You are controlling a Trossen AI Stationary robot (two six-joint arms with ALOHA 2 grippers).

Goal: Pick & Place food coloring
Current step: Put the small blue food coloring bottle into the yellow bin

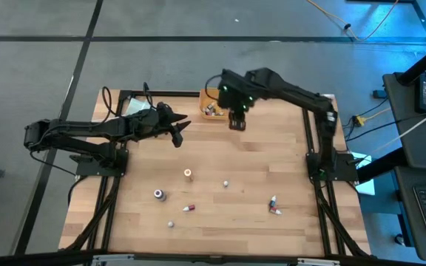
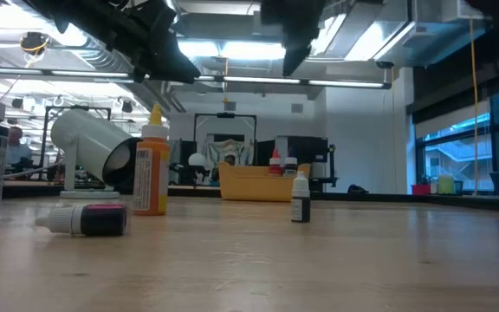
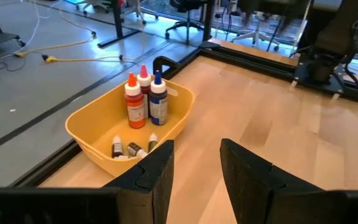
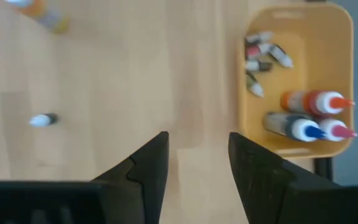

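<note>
Hovering above the wooden table [image 1: 272, 162] just beside the yellow-orange bin [image 1: 211, 110], the right gripper [image 1: 237, 123] had its two fingers [image 4: 143, 171] parted with nothing between them, pointing down at bare wood next to the bin's wall. The left gripper [image 1: 181, 131] hung over the table a little to the bin's other side, its fingers [image 3: 155, 171] likewise apart and empty, facing the bin. Inside the bin stood three larger bottles [image 3: 144, 98] with orange-red, pink and blue tips, and several tiny food coloring vials [image 3: 131, 149] lay on its floor. More food coloring was scattered over the near half of the table, well apart from both grippers: an upright orange bottle [image 1: 188, 174], a small dark bottle [image 1: 226, 182], a purple-and-white one [image 1: 159, 195], a red-and-white dropper lying flat [image 1: 189, 208], a tiny pale vial [image 1: 171, 223], and a pair of droppers touching each other [image 1: 274, 206] toward the right side.
</note>
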